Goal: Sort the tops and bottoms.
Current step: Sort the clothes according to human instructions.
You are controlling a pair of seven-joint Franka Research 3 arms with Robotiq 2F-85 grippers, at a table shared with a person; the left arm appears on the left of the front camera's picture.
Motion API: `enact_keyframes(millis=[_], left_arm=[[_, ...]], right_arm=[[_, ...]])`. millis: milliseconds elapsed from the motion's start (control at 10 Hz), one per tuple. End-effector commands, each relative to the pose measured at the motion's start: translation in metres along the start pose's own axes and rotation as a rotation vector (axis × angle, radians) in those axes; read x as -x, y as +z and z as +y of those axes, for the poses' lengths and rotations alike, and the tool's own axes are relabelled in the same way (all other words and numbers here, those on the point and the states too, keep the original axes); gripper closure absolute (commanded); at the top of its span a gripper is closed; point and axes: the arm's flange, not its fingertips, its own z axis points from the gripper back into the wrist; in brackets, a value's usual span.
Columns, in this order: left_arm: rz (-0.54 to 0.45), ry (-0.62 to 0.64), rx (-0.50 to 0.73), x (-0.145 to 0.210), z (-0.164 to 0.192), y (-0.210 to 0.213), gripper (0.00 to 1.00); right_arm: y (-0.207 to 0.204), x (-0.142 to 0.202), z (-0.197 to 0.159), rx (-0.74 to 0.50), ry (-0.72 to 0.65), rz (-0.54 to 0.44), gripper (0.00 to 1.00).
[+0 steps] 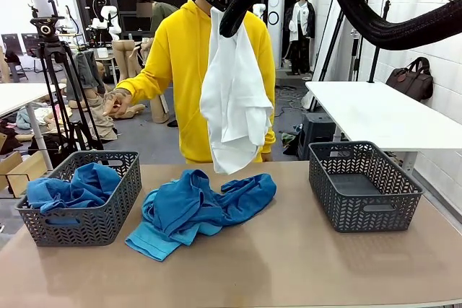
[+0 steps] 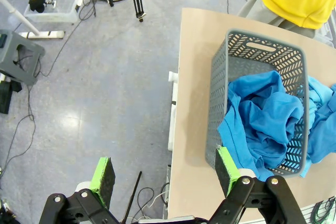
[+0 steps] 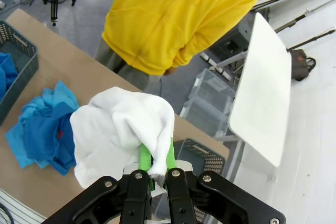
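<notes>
The right gripper pinched a white garment, which hung below its jaws; the left gripper stood wide open, a blue garment in a grey basket just beyond its fingertips.

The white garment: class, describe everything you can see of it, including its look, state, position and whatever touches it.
The white garment is soft, plain cloth with no print visible. It hangs lengthwise in loose folds from the right gripper, which is shut on a bunched upper edge. It hangs above the far middle of the table, in front of the person's yellow hoodie. Its lower edge is just over the blue garment pile. Whether it brushes that pile cannot be told.
</notes>
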Motion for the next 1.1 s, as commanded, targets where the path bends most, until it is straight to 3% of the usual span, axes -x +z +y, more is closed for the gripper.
enact_keyframes(millis=[0, 100, 300, 400, 700, 1000], left_arm=[[0.001, 0.002, -0.010, 0.001, 0.001, 0.001, 0.00], [0.001, 0.002, -0.010, 0.001, 0.001, 0.001, 0.00], [0.001, 0.002, -0.010, 0.001, 0.001, 0.001, 0.00], [0.001, 0.002, -0.010, 0.001, 0.001, 0.001, 0.00], [0.001, 0.002, -0.010, 0.001, 0.001, 0.001, 0.00], [0.001, 0.002, -0.010, 0.001, 0.001, 0.001, 0.00]], right_arm=[[0.003, 0.004, -0.003, 0.002, 0.000, -0.013, 1.00], [0.000, 0.000, 0.000, 0.000, 0.000, 0.000, 1.00], [-0.022, -0.077, 0.037, -0.082, -0.257, -0.004, 1.00], [-0.028, -0.116, 0.062, -0.166, -0.406, -0.089, 1.00], [-0.009, -0.206, 0.126, -0.291, -0.654, -0.344, 1.00], [0.016, -0.267, 0.186, -0.513, -0.787, -0.523, 1.00]])
